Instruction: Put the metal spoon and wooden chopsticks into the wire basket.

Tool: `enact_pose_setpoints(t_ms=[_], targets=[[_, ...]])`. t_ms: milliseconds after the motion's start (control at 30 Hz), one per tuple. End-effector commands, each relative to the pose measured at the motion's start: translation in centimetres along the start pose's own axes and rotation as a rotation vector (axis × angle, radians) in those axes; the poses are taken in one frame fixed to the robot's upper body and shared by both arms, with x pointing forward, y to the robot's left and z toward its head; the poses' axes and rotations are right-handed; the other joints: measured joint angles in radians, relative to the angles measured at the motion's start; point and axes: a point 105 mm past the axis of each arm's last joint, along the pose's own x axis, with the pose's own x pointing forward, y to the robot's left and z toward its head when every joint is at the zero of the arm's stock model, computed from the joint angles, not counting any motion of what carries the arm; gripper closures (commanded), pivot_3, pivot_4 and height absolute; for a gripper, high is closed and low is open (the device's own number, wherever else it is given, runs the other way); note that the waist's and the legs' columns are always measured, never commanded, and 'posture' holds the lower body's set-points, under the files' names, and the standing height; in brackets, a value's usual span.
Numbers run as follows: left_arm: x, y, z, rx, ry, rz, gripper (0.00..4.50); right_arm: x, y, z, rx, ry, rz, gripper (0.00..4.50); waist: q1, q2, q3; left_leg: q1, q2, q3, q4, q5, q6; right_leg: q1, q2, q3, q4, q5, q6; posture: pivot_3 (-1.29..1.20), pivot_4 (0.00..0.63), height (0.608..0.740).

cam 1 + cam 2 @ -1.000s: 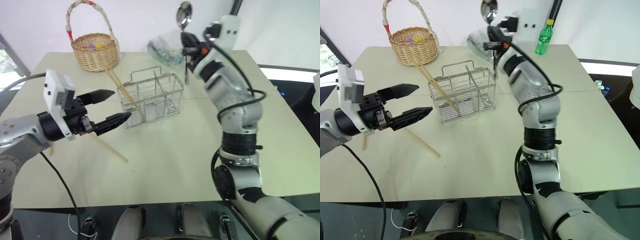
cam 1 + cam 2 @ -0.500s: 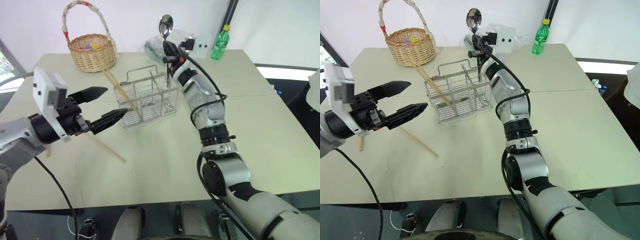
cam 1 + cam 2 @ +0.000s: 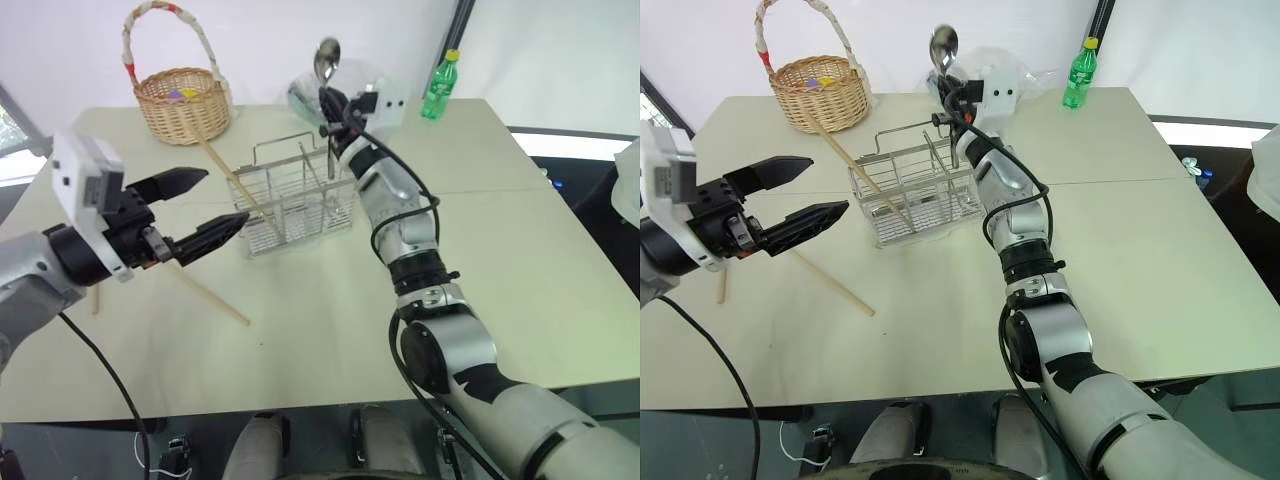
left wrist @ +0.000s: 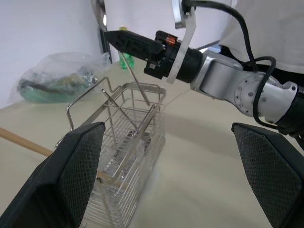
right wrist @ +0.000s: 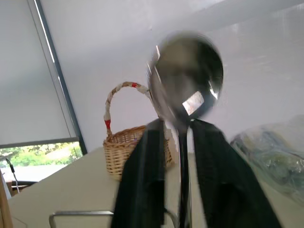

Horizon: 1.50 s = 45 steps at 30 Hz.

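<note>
My right end effector, fingers barely parted around the thin handle, holds the shiny silver metal spoon upright, bowl up, directly above the rectangular silver wire basket on the worktop, while my left end effector hangs wide open and empty

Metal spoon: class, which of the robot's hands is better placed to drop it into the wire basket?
Right. The right hand has the metal spoon upright over the wire basket; the left hand hovers open beside it.
</note>
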Motion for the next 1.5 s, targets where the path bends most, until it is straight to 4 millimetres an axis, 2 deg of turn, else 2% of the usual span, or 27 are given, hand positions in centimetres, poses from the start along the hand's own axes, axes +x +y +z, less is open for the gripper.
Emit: enact_pose_setpoints(t_ms=[33, 133, 233, 333, 467, 533, 633, 733, 833, 933, 1000, 1067, 1133, 1267, 1367, 1500], targets=[[-0.1, 0.1, 1.0, 0.037, -0.029, -0.001, 0.00, -0.1, -0.6, 1.4, -0.021, -0.045, -0.012, 1.54, -0.004, 0.000, 0.000, 0.000, 0.000, 0.000, 0.000, 0.000, 0.000, 0.000, 0.000, 0.000, 0.000, 0.000, 0.000, 0.00, 0.150, 0.666], [-0.1, 0.2, 0.9, 0.031, -0.032, -0.004, 0.00, -0.6, -1.4, 2.0, -0.032, -0.052, -0.036, 0.05, -0.006, 0.000, 0.000, 0.000, 0.000, 0.000, 0.000, 0.000, 0.000, 0.000, 0.000, 0.000, 0.000, 0.000, 0.000, 0.00, 0.150, 0.666], [0.0, 0.4, 0.8, 0.026, -0.036, -0.005, 0.00, -1.0, -2.0, 2.6, -0.048, -0.053, -0.049, 0.05, -0.005, 0.000, 0.000, 0.000, 0.000, 0.000, 0.000, 0.000, 0.000, 0.000, 0.000, 0.000, 0.000, 0.000, 0.000, 0.00, 0.150, 0.666], [0.2, 0.8, 0.6, 0.021, -0.044, 0.003, 0.00, -1.6, -2.4, 5.2, -0.067, -0.074, -0.014, 0.05, -0.003, 0.000, 0.000, 0.000, 0.000, 0.000, 0.000, 0.000, 0.000, 0.000, 0.000, 0.000, 0.000, 0.000, 0.000, 0.00, 0.150, 0.666], [0.2, 1.2, 0.4, 0.019, -0.047, 0.017, 0.00, -2.4, -1.6, 8.4, -0.088, -0.072, 0.113, 0.05, 0.000, 0.000, 0.000, 0.000, 0.000, 0.000, 0.000, 0.000, 0.000, 0.001, 0.000, 0.000, 0.000, 0.000, 0.000, 0.00, 0.150, 0.666], [-0.3, 2.3, 0.1, 0.011, -0.044, 0.076, 0.00, -4.1, -0.8, 11.5, -0.105, -0.047, 0.286, 0.05, 0.001, -0.001, 0.000, 0.000, 0.000, 0.000, 0.000, 0.000, 0.000, 0.002, -0.001, 0.000, -0.001, 0.000, 0.000, 0.00, 0.150, 0.666], [-1.5, 4.8, -0.4, -0.005, -0.041, 0.220, 0.00, -7.0, 0.1, 13.4, -0.155, 0.033, 0.478, 0.05, 0.009, -0.003, -0.001, -0.001, 0.000, 0.000, 0.000, 0.000, 0.000, 0.004, -0.001, 0.000, -0.002, 0.000, 0.000, 0.00, 0.150, 0.666], [-3.2, 8.4, -1.6, -0.015, 0.004, 0.423, 0.00, -10.3, 1.0, 13.2, -0.196, 0.159, 0.637, 0.05, 0.017, -0.006, -0.002, 0.000, 0.001, 0.001, -0.002, -0.001, 0.001, 0.004, -0.001, 0.000, -0.004, -0.001, 0.000, 0.00, 0.150, 0.666], [-5.2, 12.1, -3.5, -0.067, 0.089, 0.653, 0.00, -13.8, 1.7, 11.1, -0.242, 0.307, 0.752, 0.05, 0.024, -0.008, -0.003, 0.001, 0.002, 0.001, -0.002, -0.001, 0.002, 0.005, -0.001, -0.001, -0.005, -0.002, -0.003, 0.00, 0.150, 0.666], [-6.9, 14.5, -5.1, -0.134, 0.163, 0.824, 0.00, -16.8, 2.1, 8.8, -0.238, 0.442, 0.813, 0.05, 0.029, -0.009, -0.003, 0.001, 0.003, 0.001, -0.001, -0.001, 0.002, 0.006, -0.001, -0.001, -0.007, -0.003, -0.003, 0.00, 0.150, 0.666], [-7.6, 15.4, -5.8, -0.167, 0.202, 0.894, 0.00, -18.0, 2.2, 7.8, -0.241, 0.495, 0.830, 0.05, 0.031, -0.009, -0.003, 0.001, 0.005, 0.000, -0.001, -0.001, 0.001, 0.008, -0.001, -0.001, -0.011, -0.003, -0.003, 0.00, 0.150, 0.666], [-8.8, 16.9, -7.5, -0.212, 0.287, 1.008, 0.00, -19.6, 2.5, 6.7, -0.272, 0.549, 0.856, 0.05, 0.032, -0.011, -0.003, 0.000, 0.004, 0.000, -0.001, -0.001, 0.001, 0.008, -0.002, -0.001, -0.014, -0.002, -0.003, 0.00, 0.150, 0.666], [-9.1, 17.9, -8.7, -0.247, 0.338, 1.071, 0.00, -20.0, 2.9, 6.5, -0.291, 0.550, 0.869, 0.05, 0.037, -0.011, -0.003, 0.000, 0.002, 0.000, -0.001, -0.001, 0.001, 0.008, -0.003, -0.001, -0.016, -0.001, -0.001, 0.00, 0.150, 0.666], [-8.3, 18.9, -10.3, -0.294, 0.408, 1.061, 0.00, -19.3, 3.8, 7.2, -0.237, 0.505, 0.858, 0.05, 0.047, -0.012, -0.003, 0.000, 0.002, 0.001, 0.000, -0.001, 0.001, 0.008, -0.004, -0.001, -0.016, 0.000, 0.002, 0.00, 0.150, 0.666], [-8.2, 20.0, -12.3, -0.319, 0.490, 1.081, 0.00, -20.3, 4.7, 6.6, -0.234, 0.535, 0.895, 0.05, 0.053, -0.013, -0.003, 0.000, 0.002, 0.000, -0.001, -0.001, 0.000, 0.005, -0.004, -0.002, -0.016, 0.001, 0.002, 0.00, 0.150, 0.666], [-7.5, 21.2, -14.4, -0.324, 0.551, 1.072, 0.00, -20.6, 4.7, 6.0, -0.231, 0.541, 0.861, 0.05, 0.056, -0.014, -0.003, -0.001, 0.002, 0.000, -0.001, -0.001, 0.000, 0.004, -0.005, -0.002, -0.016, 0.001, 0.002, 0.00, 0.150, 0.666]])
